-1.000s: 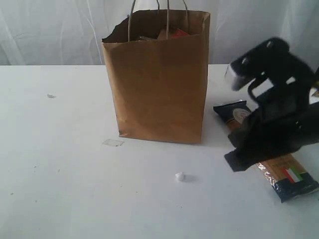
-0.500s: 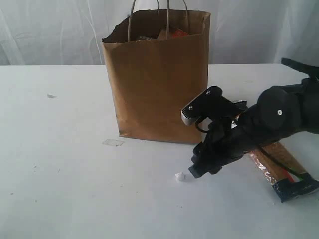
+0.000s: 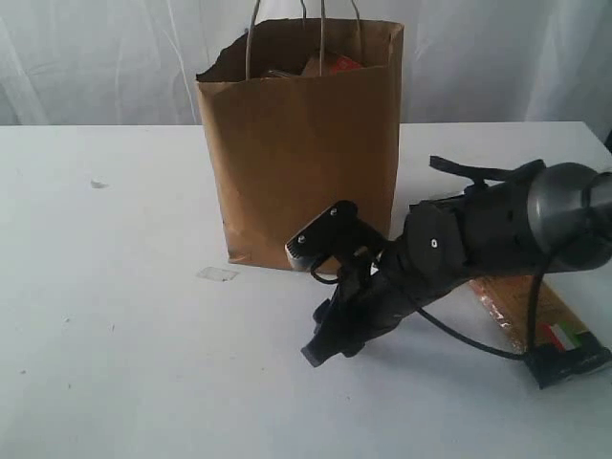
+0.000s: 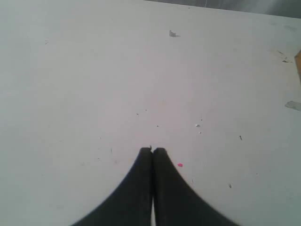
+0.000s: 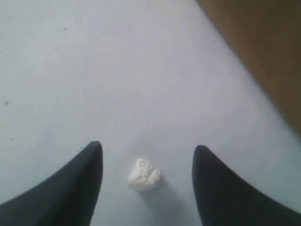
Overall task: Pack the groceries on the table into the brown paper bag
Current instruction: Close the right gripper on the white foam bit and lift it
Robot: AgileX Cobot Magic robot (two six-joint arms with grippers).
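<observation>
The brown paper bag (image 3: 301,153) stands upright mid-table, with groceries showing at its ragged rim, one with red on it (image 3: 341,64). A long spaghetti packet (image 3: 553,330) lies on the table (image 3: 115,335) at the right, partly hidden by my right arm. My right gripper (image 3: 320,349) reaches low in front of the bag. In the right wrist view it (image 5: 148,146) is open, straddling a small white crumpled lump (image 5: 144,175) without touching it, and the bag wall (image 5: 263,52) is close by. My left gripper (image 4: 152,149) is shut on nothing over bare tabletop and is out of the exterior view.
A small clear scrap (image 3: 217,274) lies left of the bag's base and a speck (image 3: 98,184) lies farther left. A pink dot (image 4: 179,165) marks the table beside the left fingers. A white curtain hangs behind the table.
My right arm swung from above the spaghetti packet leftward and down to the white lump in front of the bag, which it now hides in the exterior view. The packet stayed put.
</observation>
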